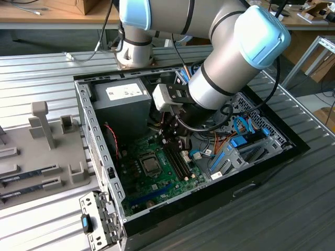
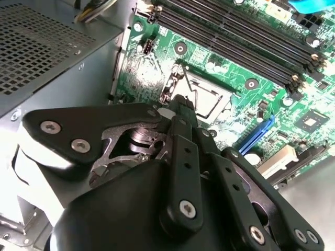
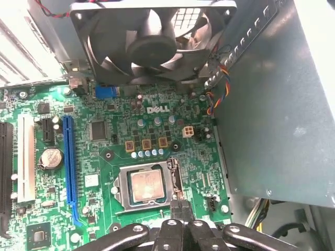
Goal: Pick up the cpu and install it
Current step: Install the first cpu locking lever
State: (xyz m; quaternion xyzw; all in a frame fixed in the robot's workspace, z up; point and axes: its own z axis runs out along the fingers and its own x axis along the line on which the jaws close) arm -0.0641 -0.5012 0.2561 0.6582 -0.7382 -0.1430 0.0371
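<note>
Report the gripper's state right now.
Gripper: jaws shut, nothing held; it is just above the motherboard beside the socket where the cpu sits.

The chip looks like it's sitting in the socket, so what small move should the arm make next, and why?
Probably lift the gripper straight up a little: the cpu lies flat in the socket, and the shut gripper sits at its edge, holding nothing.

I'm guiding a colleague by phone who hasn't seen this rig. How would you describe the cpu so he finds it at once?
Start at the open computer case and look down at the green motherboard on its floor. Below the black fan, a metal socket frame holds the cpu. It is the one small flat square with a shiny metal top, unlike the long dark memory slots nearby.
</note>
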